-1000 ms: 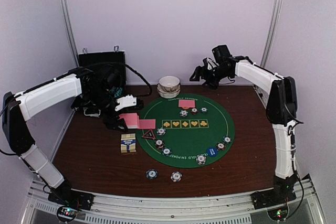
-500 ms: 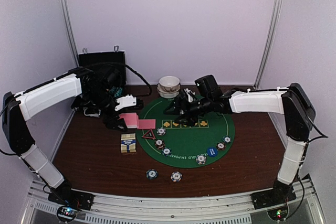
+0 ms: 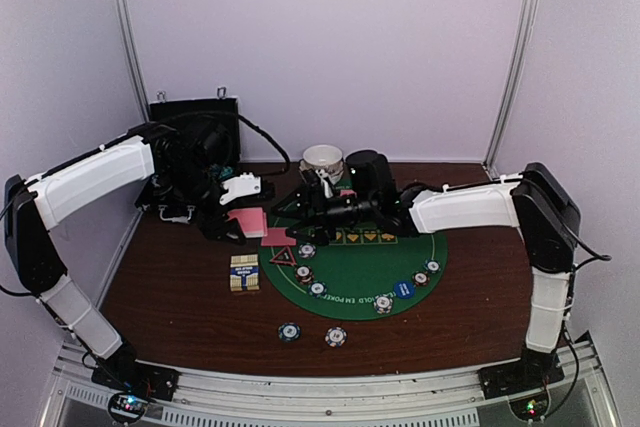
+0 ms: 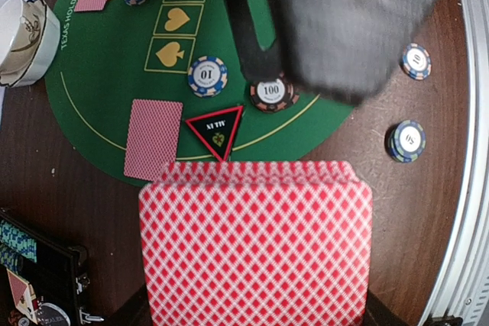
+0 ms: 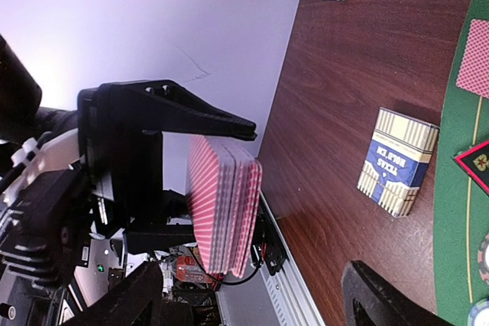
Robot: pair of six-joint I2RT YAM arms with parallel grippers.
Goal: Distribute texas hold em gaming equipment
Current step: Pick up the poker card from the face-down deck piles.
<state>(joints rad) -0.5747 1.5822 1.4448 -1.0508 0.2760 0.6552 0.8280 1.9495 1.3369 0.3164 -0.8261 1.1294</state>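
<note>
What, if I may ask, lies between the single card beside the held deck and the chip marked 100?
The red-rimmed triangle marker lies there, seen in the left wrist view.

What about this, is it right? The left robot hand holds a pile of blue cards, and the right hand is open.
Not quite: the cards in the left gripper are pink-backed, not blue, as the left wrist view shows. The right gripper is open.

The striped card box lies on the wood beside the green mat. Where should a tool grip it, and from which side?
Grip the card box across its two long sides, coming from above: it lies flat and low, and bare table shows along both sides.
</note>
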